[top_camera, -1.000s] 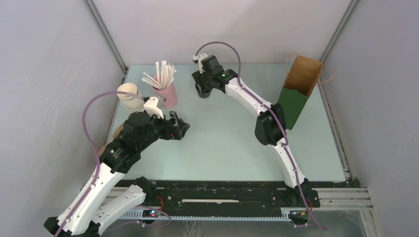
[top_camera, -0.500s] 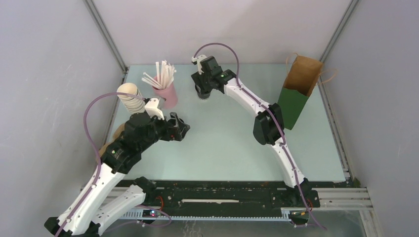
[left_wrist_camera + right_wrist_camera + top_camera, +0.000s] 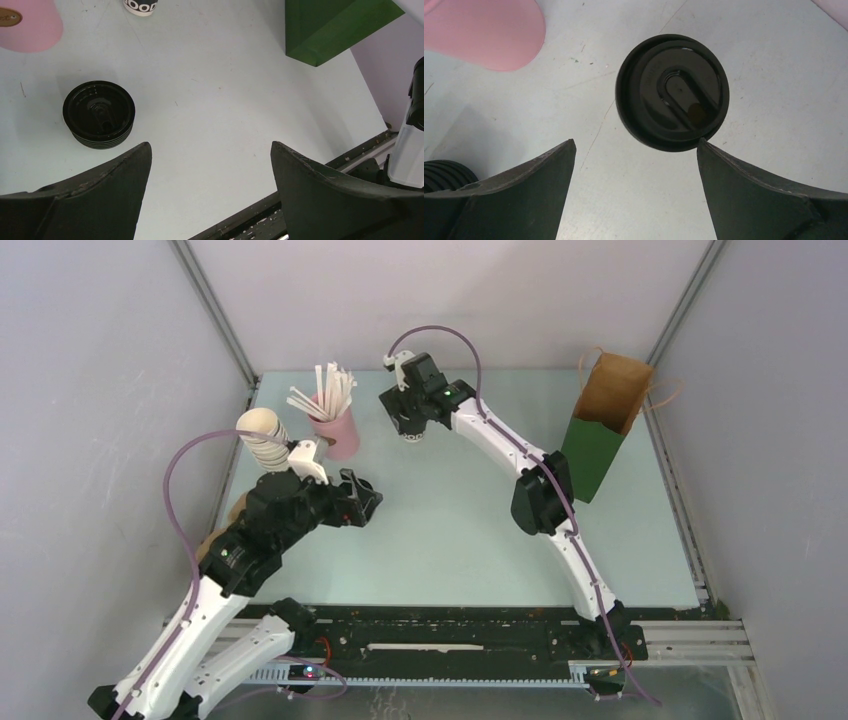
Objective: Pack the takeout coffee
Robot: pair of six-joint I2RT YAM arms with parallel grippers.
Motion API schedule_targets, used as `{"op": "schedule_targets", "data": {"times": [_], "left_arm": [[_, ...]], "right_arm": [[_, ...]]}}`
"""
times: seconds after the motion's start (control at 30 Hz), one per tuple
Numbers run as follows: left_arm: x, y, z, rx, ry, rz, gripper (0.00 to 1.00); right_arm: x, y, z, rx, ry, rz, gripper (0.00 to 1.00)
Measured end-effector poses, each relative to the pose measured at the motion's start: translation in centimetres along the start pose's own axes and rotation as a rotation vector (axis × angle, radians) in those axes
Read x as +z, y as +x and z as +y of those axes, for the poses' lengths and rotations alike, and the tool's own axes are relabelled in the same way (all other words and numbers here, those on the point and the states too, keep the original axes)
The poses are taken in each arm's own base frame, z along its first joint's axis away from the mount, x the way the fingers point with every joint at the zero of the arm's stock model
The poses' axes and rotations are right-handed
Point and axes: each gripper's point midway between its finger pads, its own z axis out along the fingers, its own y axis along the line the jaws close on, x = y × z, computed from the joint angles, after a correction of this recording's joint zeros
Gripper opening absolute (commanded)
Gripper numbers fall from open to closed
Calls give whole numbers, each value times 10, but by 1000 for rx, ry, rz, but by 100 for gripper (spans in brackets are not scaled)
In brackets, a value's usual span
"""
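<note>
The takeout coffee point(image 3: 672, 92) stands upright toward the far side of the table point(image 3: 450, 540). It is just right of the pink cup point(image 3: 340, 432) that holds white sticks, and well apart from the paper bag point(image 3: 598, 440) at the far right. The right gripper point(image 3: 634, 145) hangs at the cup's top, slanting down, its fingers spread wide with nothing between them. Its wrist view looks straight onto the black lid (sip hole plainly showing), which lies ahead of the gap, not inside it. I judge the wide spread is meant to let the fingers drop on either side of the cup below the lid.

The bag stands upright with its mouth open, which suits lowering the cup in from above. The left gripper point(image 3: 210, 147) hovers nearer and to the left, also spread and empty. It is tilted over the stack of loose black lids point(image 3: 99, 115) without touching it, probably to leave the right arm a free path to the bag. The stack of lidless cups point(image 3: 262, 435) sits at the left edge.
</note>
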Motion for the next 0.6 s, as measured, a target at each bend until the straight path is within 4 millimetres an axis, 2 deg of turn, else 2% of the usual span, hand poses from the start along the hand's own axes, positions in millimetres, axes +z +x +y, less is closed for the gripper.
{"op": "schedule_targets", "data": {"times": [0.1,0.2,0.3,0.47,0.53,0.57,0.6], "left_arm": [[-3,-1,-1,-1,4,-9,94],[-6,-3,-1,-6,9,-19,94],[-9,-2,0,-12,2,-23,94],[-15,0,12,-22,-59,-26,93],[-17,6,24,-24,-121,-7,92],[-18,9,31,-23,-163,10,91],[-20,13,39,-22,-211,31,89]], "right_arm": [[-6,2,2,0,4,20,100],[-24,-1,2,4,14,30,100],[-62,-11,6,20,11,21,100],[-144,-18,17,76,-26,-32,100],[-175,-7,24,94,-49,-48,100],[-195,9,32,105,-74,-47,100],[-200,14,33,107,-79,-40,99]]}}
